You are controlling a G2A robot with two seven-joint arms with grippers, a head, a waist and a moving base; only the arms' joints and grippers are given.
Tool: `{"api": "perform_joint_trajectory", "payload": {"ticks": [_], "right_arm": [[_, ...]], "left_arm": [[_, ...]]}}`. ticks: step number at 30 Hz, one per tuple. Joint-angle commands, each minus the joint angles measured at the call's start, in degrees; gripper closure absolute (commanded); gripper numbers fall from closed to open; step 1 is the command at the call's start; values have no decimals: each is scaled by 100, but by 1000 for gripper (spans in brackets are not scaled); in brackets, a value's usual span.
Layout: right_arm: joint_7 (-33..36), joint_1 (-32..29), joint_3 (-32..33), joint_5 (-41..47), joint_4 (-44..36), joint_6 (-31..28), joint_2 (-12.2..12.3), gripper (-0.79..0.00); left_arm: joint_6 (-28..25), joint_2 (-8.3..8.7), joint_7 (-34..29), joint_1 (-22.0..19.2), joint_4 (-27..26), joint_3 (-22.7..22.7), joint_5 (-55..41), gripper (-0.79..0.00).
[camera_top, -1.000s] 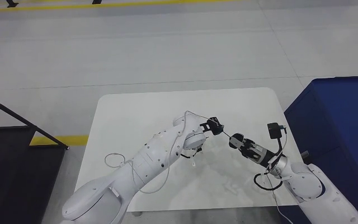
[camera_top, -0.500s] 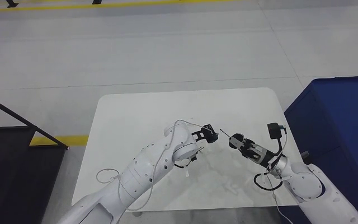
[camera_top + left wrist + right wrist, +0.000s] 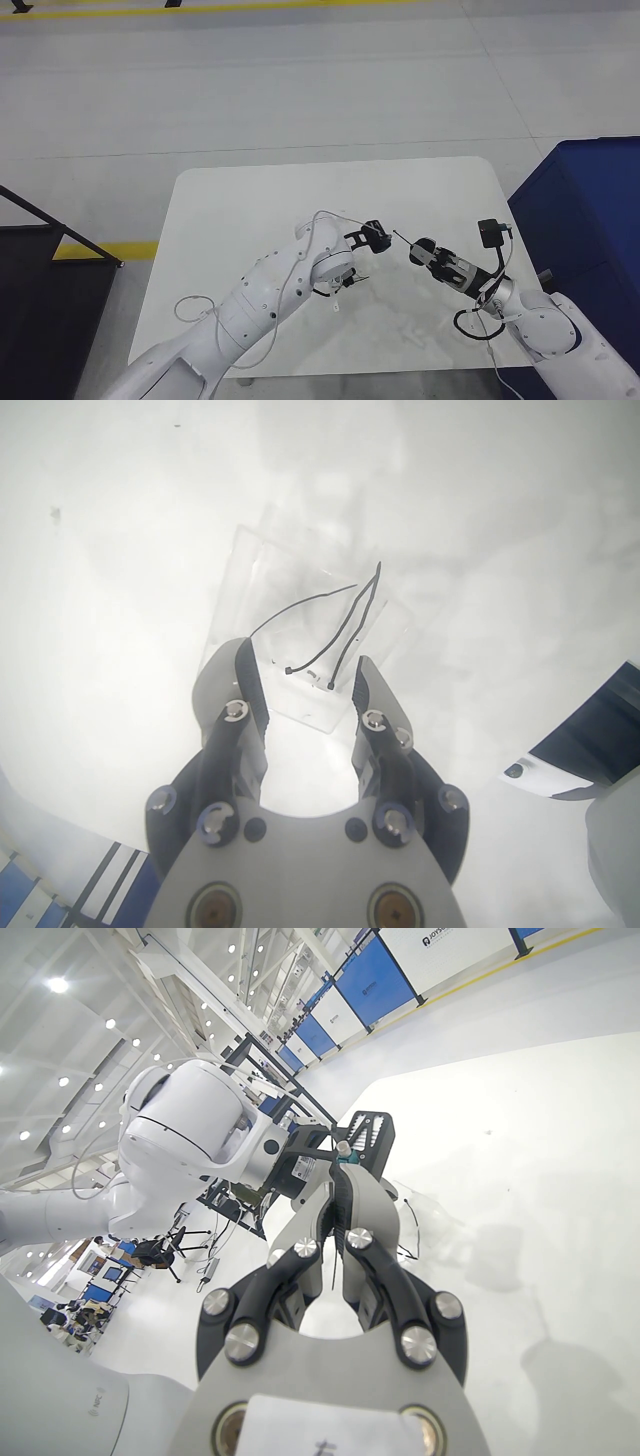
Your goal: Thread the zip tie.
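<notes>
Zip tie (image 3: pixel 333 1273) sits clamped in right hand (image 3: pixel 338 1175).

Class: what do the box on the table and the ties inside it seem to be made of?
Box: clear, glossy plastic, probably; the table shows through its walls. Ties: thin, black, flexible plastic, likely nylon; they lie in curves, with small square heads.

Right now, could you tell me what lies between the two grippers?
In the top view, the free end of the thin black zip tie, held by the right gripper, points toward the left gripper.
</notes>
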Motion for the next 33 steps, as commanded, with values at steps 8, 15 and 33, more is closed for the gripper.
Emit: {"api": "perform_joint_trajectory", "payload": {"ticks": [8, 15, 33], "right_arm": [[0, 0, 0, 0, 0, 0, 0, 0], [0, 0, 0, 0, 0, 0, 0, 0], [0, 0, 0, 0, 0, 0, 0, 0]], "left_arm": [[-92, -165, 187, -115, 539, 278, -111, -332], [-139, -301, 267, -274, 891, 415, -215, -240], [-167, -288, 199, -269, 754, 311, 28, -231]]}}
